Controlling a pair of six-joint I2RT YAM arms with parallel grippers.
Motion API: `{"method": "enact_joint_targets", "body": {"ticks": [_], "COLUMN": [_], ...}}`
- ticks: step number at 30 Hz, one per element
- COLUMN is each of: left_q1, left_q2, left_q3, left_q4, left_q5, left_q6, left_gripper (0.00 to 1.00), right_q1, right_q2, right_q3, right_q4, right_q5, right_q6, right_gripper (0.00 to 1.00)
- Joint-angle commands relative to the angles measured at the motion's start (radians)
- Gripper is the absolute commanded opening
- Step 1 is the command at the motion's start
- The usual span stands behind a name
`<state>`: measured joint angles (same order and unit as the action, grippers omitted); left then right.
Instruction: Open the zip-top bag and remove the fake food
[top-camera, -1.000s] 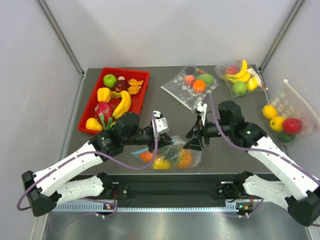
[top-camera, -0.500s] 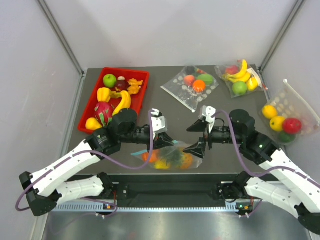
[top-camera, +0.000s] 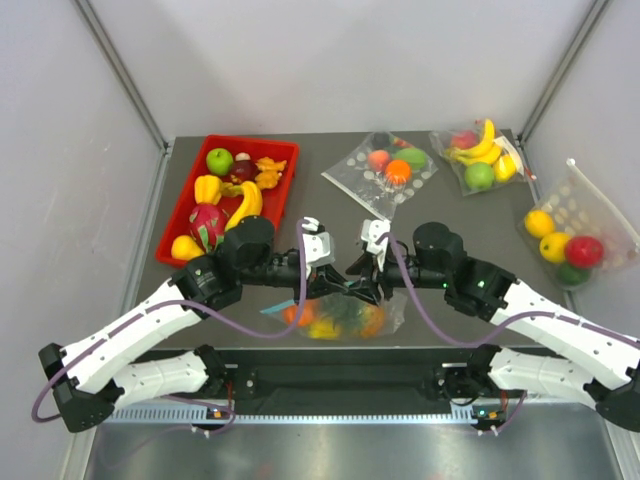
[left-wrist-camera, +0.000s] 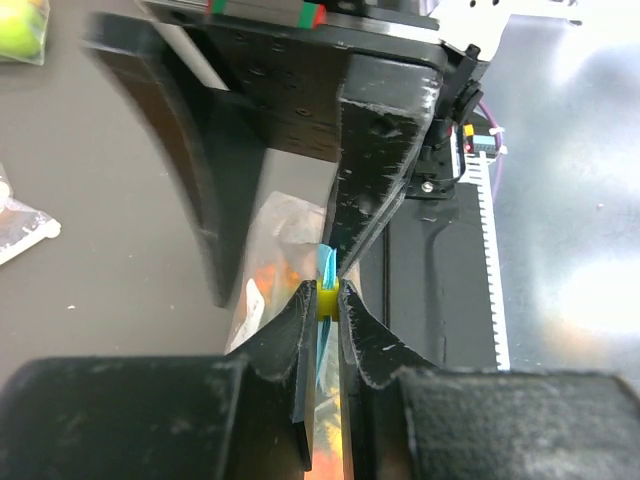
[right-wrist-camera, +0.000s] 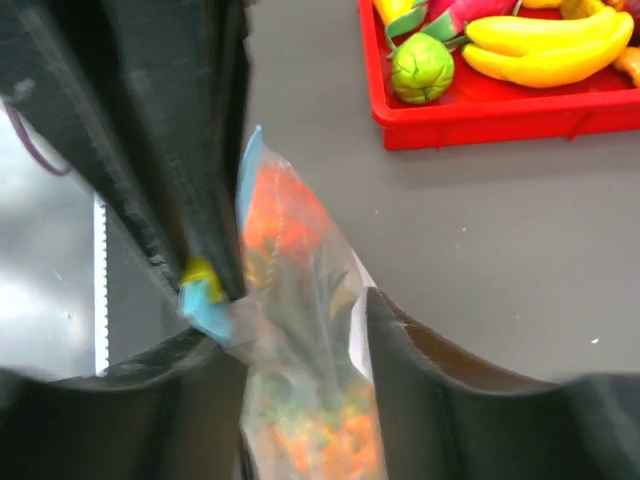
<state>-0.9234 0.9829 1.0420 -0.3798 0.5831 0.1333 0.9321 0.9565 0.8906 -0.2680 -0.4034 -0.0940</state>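
The zip-top bag (top-camera: 345, 315) lies near the table's front edge, clear and crinkly, with the fake food (top-camera: 372, 320) showing orange, yellow and green inside. My left gripper (top-camera: 338, 283) is shut on the yellow slider (left-wrist-camera: 328, 300) of the teal zip strip (left-wrist-camera: 325, 265). My right gripper (top-camera: 362, 285) faces it from the right. In the right wrist view its jaws stand apart on either side of the bag (right-wrist-camera: 300, 330), beside the teal strip (right-wrist-camera: 205, 300). The right gripper (right-wrist-camera: 295, 320) does not visibly squeeze the plastic. Orange fruit (right-wrist-camera: 280, 215) shows through the bag.
A red tray (top-camera: 175, 225) with bananas, a dragon fruit and a green apple stands at the back left. A dotted bag (top-camera: 385, 170), a bag with bananas (top-camera: 480, 155) and another fruit bag (top-camera: 570, 235) lie at the back and right. The table's front edge is just in front of the zip-top bag.
My right gripper drew back to the right with wide jaws, then moved left to the bag's mouth, and its jaws narrowed. The left gripper kept its grip in place.
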Motion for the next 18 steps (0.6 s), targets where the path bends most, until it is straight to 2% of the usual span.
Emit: {"method": "enact_joint_targets", "body": {"ticks": [1,3,4,14,18], "left_q1": [0.003,0.003,0.004,0.011,0.015], "left_q2": [-0.003,-0.001,-0.001,-0.041,-0.04], "left_q3": [0.024,0.021,0.016,-0.022,-0.037], "left_q4": [0.027,0.028,0.03,0.022,0.022], "left_q5": [0.034,0.032,0.026,-0.155,-0.152], "left_q6": [0.005,0.005,0.006,0.031,0.029], "left_gripper": [0.0,0.0,0.0,0.0,0.0], "right_q1": [0.017,0.016,0.017,0.017,0.016], "right_q2": [-0.01,-0.024,-0.031,-0.14,-0.182], "right_q3": [0.008,0.004,0.001,-0.064,-0.084], "right_q4": [0.078,0.084,0.087,0.081,0.084], "right_q5": [0.041,0.046,0.049,0.043,0.043], "right_q6": [-0.013,-0.01,-0.007,0.014,0.031], "right_gripper": [0.4,0.07,0.0,0.0,0.0]}}
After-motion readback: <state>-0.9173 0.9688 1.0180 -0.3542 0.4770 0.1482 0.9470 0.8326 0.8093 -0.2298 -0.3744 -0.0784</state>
